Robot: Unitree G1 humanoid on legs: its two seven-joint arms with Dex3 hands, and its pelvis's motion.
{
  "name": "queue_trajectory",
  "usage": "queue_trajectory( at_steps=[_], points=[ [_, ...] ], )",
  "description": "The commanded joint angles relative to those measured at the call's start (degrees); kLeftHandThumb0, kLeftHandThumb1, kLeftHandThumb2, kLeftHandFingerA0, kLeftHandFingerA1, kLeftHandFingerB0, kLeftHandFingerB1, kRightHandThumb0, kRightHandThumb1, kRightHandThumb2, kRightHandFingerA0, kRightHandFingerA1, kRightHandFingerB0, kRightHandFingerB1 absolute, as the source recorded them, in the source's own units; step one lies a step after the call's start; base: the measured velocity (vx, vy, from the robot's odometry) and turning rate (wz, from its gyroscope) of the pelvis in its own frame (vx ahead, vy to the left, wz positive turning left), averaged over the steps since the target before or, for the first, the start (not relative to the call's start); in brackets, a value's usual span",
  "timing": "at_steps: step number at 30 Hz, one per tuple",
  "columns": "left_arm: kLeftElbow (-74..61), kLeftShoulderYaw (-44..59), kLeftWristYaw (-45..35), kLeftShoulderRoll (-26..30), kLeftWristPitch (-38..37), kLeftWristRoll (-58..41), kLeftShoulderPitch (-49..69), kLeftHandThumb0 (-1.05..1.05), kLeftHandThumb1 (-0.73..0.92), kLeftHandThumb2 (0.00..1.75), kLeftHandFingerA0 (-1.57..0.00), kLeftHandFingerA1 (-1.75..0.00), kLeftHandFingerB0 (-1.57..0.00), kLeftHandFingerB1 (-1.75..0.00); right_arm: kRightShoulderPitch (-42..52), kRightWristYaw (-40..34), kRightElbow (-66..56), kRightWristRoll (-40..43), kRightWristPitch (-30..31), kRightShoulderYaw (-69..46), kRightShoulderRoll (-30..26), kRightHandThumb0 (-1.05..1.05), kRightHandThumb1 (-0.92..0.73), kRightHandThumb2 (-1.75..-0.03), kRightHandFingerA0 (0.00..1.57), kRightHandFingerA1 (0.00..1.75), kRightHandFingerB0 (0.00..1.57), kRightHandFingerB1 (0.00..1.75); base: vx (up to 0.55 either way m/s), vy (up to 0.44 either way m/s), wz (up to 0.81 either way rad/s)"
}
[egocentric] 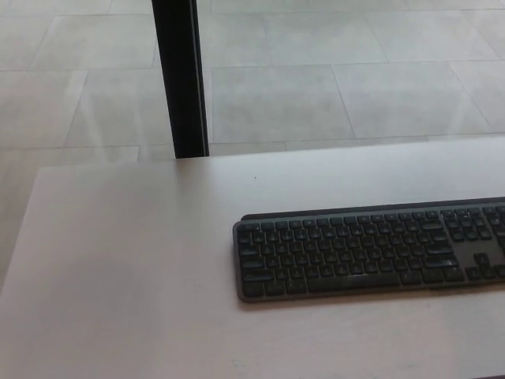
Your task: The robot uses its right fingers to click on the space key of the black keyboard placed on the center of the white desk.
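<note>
A black keyboard [367,252] lies flat on the white desk [134,276], running from the middle of the picture out past the right edge. Its long space key [353,282] sits in the bottom row, uncovered. Neither of my hands shows anywhere in the head view.
A black vertical post [180,79] rises behind the desk's far edge at upper left. Beyond the desk lies a grey tiled floor [316,71]. The desk's left edge runs down the picture's left side.
</note>
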Motion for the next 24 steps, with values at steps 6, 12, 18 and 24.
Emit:
queue_trajectory(
  at_steps=[6, 12, 18, 24],
  points=[
    [0.4, 1.1, -0.4, 1.3, -1.0, -1.6, 1.7, -0.57, 0.72, 0.61, -0.74, -0.67, -0.54, -0.53, 11.6, -3.0, 20.7, 23.3, 13.4, -42.0, -7.2, -0.49, -0.43, -0.69, 1.17, 1.46, 0.65, 0.59, 0.0, 0.0, 0.0],
    [0.4, 1.0, 0.0, 1.2, -1.0, -1.5, 1.8, -0.56, 0.72, 0.62, -0.73, -0.65, -0.56, -0.53, 18.9, -7.7, 30.0, 32.9, 6.7, -54.9, -2.1, -0.46, -0.36, -0.92, 1.08, 1.29, 0.55, 0.75, 0.0, 0.0, 0.0],
    [0.2, 1.1, -0.3, 1.1, -1.3, -1.6, 2.2, -0.55, 0.73, 0.62, -0.74, -0.65, -0.53, -0.51, 21.1, -12.7, 33.4, 36.4, 7.2, -60.0, 4.7, -0.49, -0.34, -0.94, 1.08, 1.27, 0.56, 0.8, 0.0, 0.0, 0.0],
    [0.5, 1.3, -0.5, 1.2, -1.1, -1.8, 1.9, -0.55, 0.73, 0.62, -0.72, -0.64, -0.58, -0.53, 18.4, -14.7, 34.2, 39.6, 10.9, -63.7, 10.3, -0.44, -0.34, -0.91, 1.13, 1.49, 0.66, 0.89, 0.0, 0.0, 0.0]
  ],
)
